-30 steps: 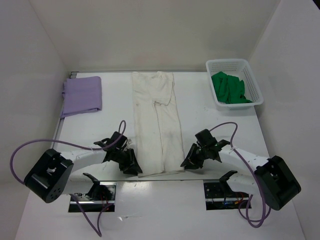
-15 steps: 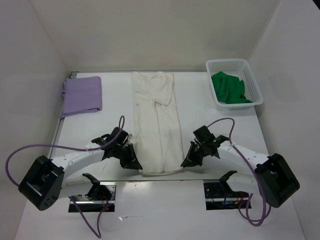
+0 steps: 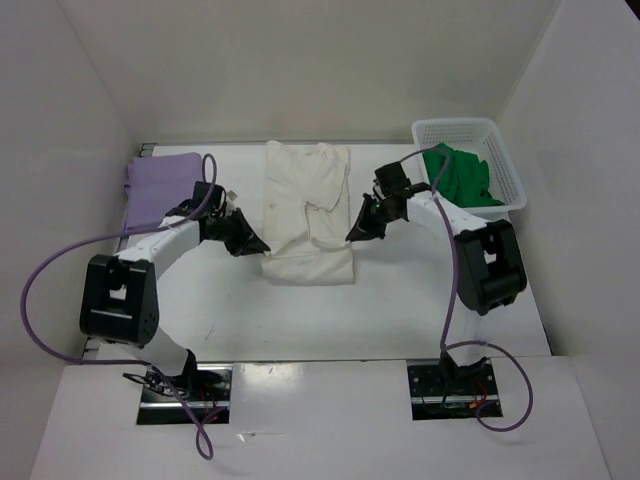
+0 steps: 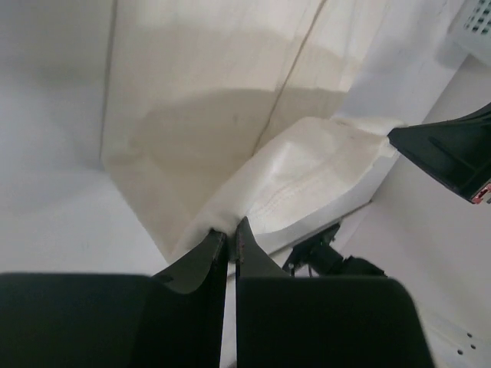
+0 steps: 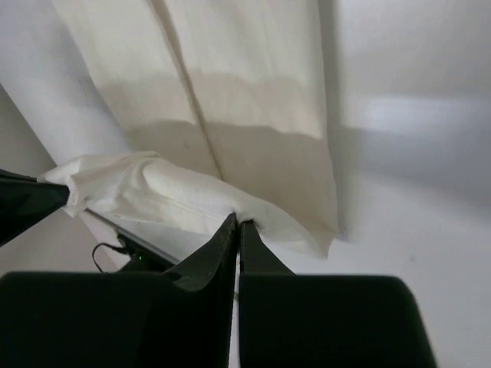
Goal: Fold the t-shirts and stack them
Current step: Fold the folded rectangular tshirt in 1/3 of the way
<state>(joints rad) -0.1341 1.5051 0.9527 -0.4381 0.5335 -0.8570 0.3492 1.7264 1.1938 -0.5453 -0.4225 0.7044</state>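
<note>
Because soft and limp, expect the cream shirt (image 3: 305, 200) to sag between holds and to crease wherever let slack. Judge it light, grippy enough, in no way fragile. Best taken at the 2 corners of the near hem, 1 per gripper, with the edge kept taut between. Find it on the table (image 3: 420, 290), central and toward the far side, lying as a narrow strip with collar far and the near hem raised and doubled back over the body. Note the left gripper (image 3: 245, 238) pinched closed on the hem's left corner and the right gripper (image 3: 357, 228) likewise on the right corner. In both wrist views, see cloth nipped between nearly meeting fingertips (image 4: 209, 249), the fold hanging just past them above the flat half. Farther out: to the left, well apart, the lavender shirt (image 3: 163, 188), folded flat; to the right, the green shirt (image 3: 458, 175), bunched in the basket (image 3: 455, 124).
</note>
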